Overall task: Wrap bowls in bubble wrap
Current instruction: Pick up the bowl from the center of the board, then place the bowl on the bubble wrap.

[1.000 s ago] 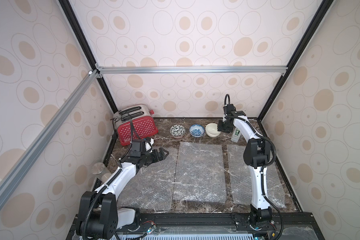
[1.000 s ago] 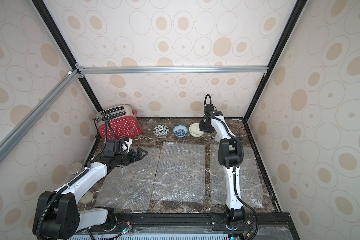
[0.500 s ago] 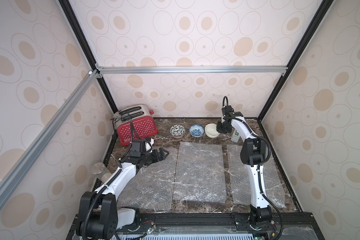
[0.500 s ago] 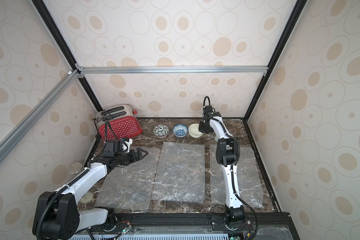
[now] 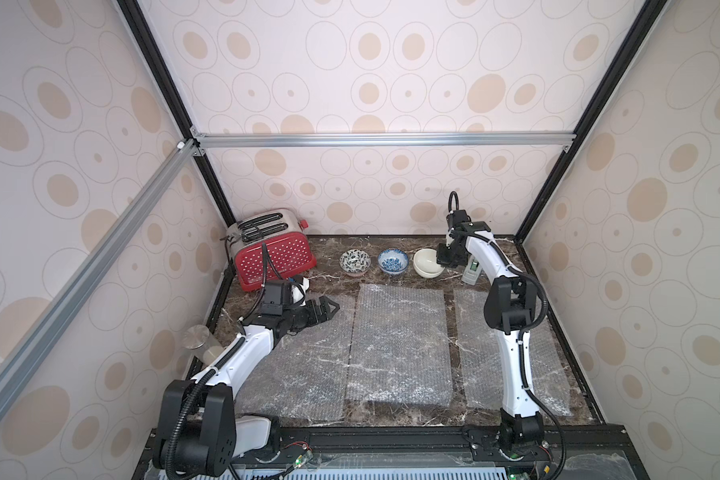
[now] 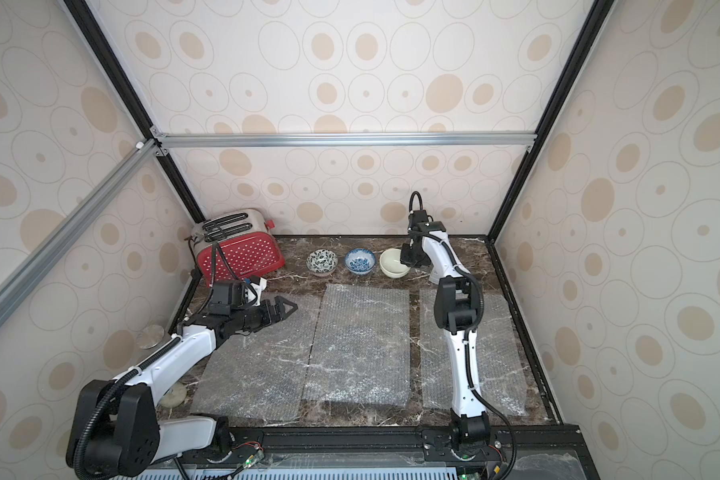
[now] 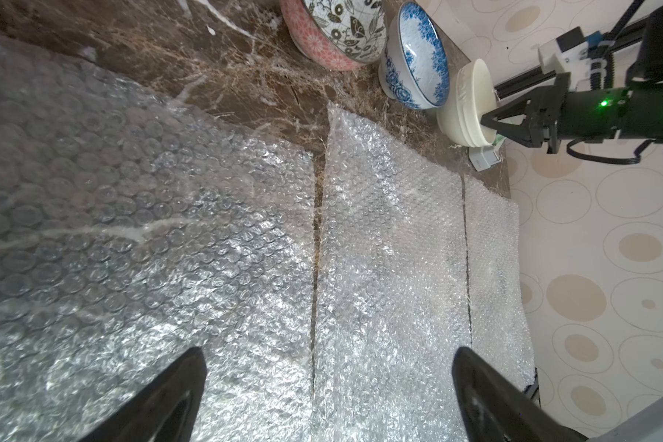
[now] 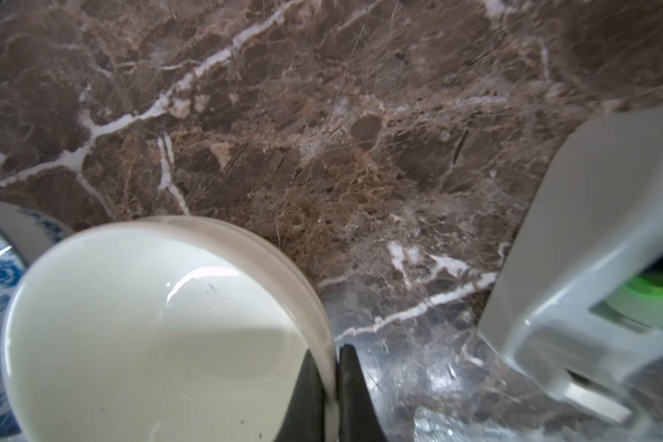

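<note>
Right end effector point(image 8: 330, 358) closed onto cream bowl point(image 8: 150, 325).

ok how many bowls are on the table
3, in a row at the back: the leaf-pattern bowl nearest the toaster, the blue-pattern bowl in the middle, the cream bowl last, its rim pinched by the right gripper. None seems hidden.
</note>
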Controlling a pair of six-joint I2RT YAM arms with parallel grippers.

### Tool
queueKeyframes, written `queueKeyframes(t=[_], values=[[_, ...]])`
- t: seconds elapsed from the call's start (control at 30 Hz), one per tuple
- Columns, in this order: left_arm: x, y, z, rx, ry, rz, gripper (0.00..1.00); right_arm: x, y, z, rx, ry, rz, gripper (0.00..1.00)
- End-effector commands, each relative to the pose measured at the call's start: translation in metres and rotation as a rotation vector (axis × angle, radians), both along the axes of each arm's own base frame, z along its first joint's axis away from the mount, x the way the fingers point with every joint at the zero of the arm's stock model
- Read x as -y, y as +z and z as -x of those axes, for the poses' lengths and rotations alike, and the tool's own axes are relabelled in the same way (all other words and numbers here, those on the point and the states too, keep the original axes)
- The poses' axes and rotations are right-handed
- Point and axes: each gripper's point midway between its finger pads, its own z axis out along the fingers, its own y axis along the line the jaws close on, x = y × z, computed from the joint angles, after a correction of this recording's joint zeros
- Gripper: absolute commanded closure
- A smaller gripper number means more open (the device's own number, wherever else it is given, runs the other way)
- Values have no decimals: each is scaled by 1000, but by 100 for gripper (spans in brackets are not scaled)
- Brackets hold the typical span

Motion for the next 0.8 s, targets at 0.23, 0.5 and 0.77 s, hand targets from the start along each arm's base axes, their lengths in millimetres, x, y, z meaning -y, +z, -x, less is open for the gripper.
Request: queueKeyframes(t=[0.23, 0.5, 0.77], values=[[21, -4, -9, 3, -41, 24, 1, -50, 93, 90, 61, 221, -30, 100], [42, -11, -16, -2, -100, 15, 1, -102, 56, 171, -15, 385, 2, 100], [47, -1, -21, 19, -98, 32, 1, -110, 14, 185, -88, 385, -9, 100]])
